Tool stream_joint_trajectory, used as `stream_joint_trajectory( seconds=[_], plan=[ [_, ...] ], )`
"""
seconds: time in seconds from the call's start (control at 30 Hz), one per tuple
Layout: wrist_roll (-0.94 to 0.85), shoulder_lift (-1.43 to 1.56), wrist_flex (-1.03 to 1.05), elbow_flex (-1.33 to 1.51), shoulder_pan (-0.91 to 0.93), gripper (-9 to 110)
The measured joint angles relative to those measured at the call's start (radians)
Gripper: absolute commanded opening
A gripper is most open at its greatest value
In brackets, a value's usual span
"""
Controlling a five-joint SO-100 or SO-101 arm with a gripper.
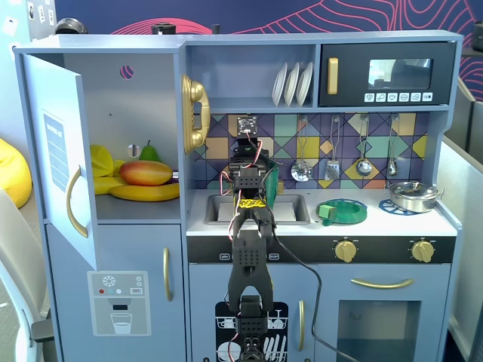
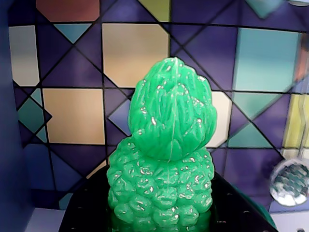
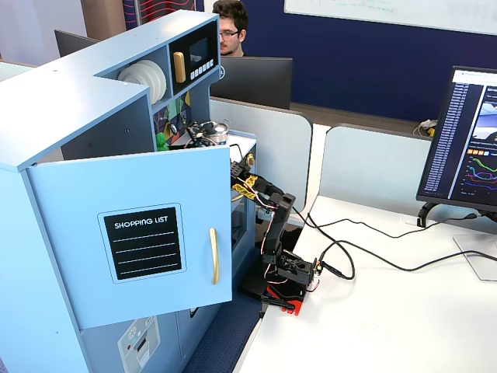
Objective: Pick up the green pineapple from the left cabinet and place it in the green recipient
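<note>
The green pineapple [image 2: 164, 159] fills the wrist view, upright, its lower body set between the dark jaws of my gripper [image 2: 161, 215], which is shut on it. Behind it is the tiled backsplash. In a fixed view my gripper [image 1: 247, 151] is raised above the sink, facing the backsplash, and the arm hides the pineapple. A dark green sliver [image 1: 277, 183] beside the arm at the sink looks like the green recipient, mostly hidden. The left cabinet [image 1: 128, 128] stands with its door [image 1: 56, 158] swung open.
The cabinet shelf holds a mango [image 1: 145, 173], bananas [image 1: 143, 193] and a green pear [image 1: 149, 152]. A flat green dish [image 1: 343, 212] and a steel pan [image 1: 412, 195] sit on the counter to the right. Utensils [image 1: 302, 167] hang on the backsplash. The sink [image 1: 287, 210] is below my gripper.
</note>
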Motion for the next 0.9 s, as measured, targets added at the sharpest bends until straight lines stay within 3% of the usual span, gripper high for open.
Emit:
stream_joint_trajectory(
  seconds=[0.07, 0.17, 0.57, 0.9],
  plan=[
    [0.008, -0.035, 0.0, -0.032, 0.018, 44],
    [0.104, -0.054, -0.005, -0.054, 0.026, 54],
    [0.149, -0.018, -0.011, -0.009, 0.041, 57],
    [0.149, 0.589, 0.077, 0.684, 0.032, 54]
  ],
)
